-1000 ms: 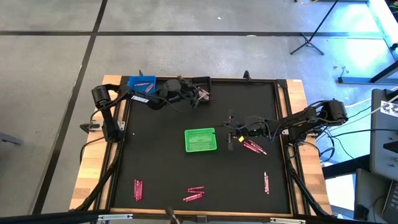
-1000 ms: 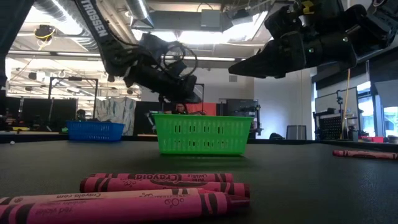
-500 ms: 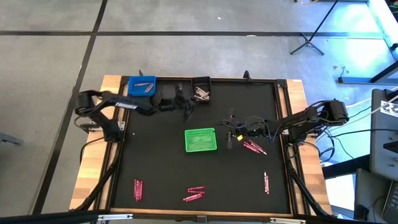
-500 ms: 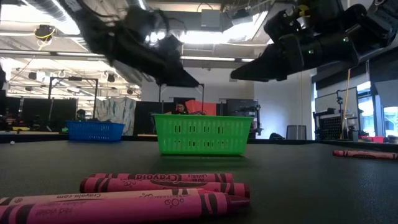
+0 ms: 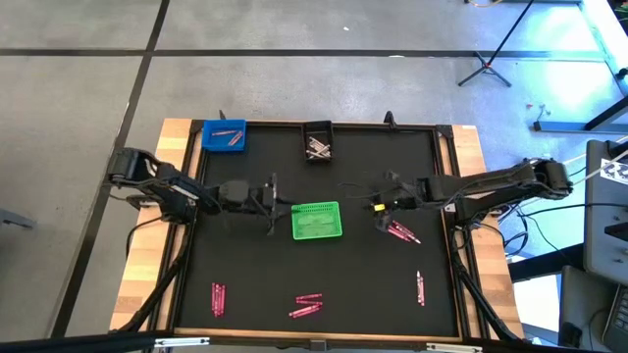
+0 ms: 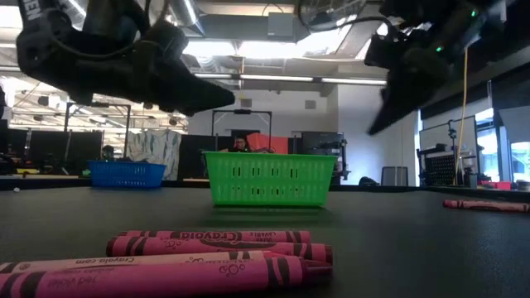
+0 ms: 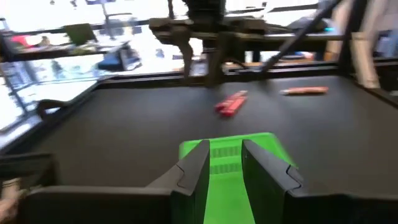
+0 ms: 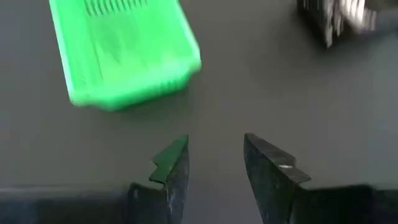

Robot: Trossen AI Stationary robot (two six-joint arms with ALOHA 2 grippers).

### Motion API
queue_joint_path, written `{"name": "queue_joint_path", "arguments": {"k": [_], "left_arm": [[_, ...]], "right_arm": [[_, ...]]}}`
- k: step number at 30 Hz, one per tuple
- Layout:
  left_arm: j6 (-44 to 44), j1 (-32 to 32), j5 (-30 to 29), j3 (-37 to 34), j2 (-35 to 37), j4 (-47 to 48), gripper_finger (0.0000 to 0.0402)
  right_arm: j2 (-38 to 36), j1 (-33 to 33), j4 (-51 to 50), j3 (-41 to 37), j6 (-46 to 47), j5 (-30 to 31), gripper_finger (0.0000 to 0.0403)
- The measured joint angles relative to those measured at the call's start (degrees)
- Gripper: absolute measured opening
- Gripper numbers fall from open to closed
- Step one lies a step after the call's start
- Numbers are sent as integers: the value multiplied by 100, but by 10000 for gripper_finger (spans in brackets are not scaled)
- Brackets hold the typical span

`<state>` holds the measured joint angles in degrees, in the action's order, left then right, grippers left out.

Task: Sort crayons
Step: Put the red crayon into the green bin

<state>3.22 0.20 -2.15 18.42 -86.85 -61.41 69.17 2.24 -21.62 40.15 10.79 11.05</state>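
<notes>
We note magenta crayons (image 5: 400, 232) with black print on a black mat (image 5: 255, 265). Bins: bright green (image 5: 317, 221), blue (image 5: 224, 136), black (image 5: 317, 140). Table edge (image 5: 147, 265) pale wood. Arms dark.

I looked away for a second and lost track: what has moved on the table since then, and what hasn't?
The left gripper swung from the black bin at the table's far edge to just left of the green bin, fingers apart, empty. The right gripper shifted slightly to the right, open and empty. The bins and the crayons stayed put.
</notes>
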Motion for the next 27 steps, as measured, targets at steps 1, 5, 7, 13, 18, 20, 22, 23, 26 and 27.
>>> {"name": "queue_joint_path", "arguments": {"k": [1, 5, 7, 13, 18, 20, 22, 23, 26, 27], "left_arm": [[0, -88, -6, -8, -15, 38, 85], [184, -315, -3, -13, -61, 149, 85], [280, -354, -5, -15, -63, 153, 85], [395, -360, -289, -13, -63, 275, 86], [396, -360, -315, -13, -63, 284, 86], [396, -360, -312, -13, -63, 289, 86], [396, -360, -315, -13, -63, 283, 86], [396, -360, -315, -13, -63, 286, 86], [396, -360, -313, -13, -63, 264, 86], [396, -360, -315, -13, -63, 260, 86]], "right_arm": [[-5, 0, -500, 162, 165, -10, 150], [-2, -1, -1956, 560, 1008, -201, 150], [2, 0, -2326, 571, 1477, -452, 150], [8, 1, -2874, 154, 2757, -1307, 150], [8, 0, -2877, -180, 3108, -1344, 150], [8, 0, -2781, -284, 3115, -1350, 150], [8, 0, -2662, -389, 3114, -1361, 150], [8, 0, -2591, -447, 3101, -1354, 150], [8, 0, -2270, -608, 3076, -1199, 150], [8, 0, -2139, -656, 3078, -1161, 150]]}}
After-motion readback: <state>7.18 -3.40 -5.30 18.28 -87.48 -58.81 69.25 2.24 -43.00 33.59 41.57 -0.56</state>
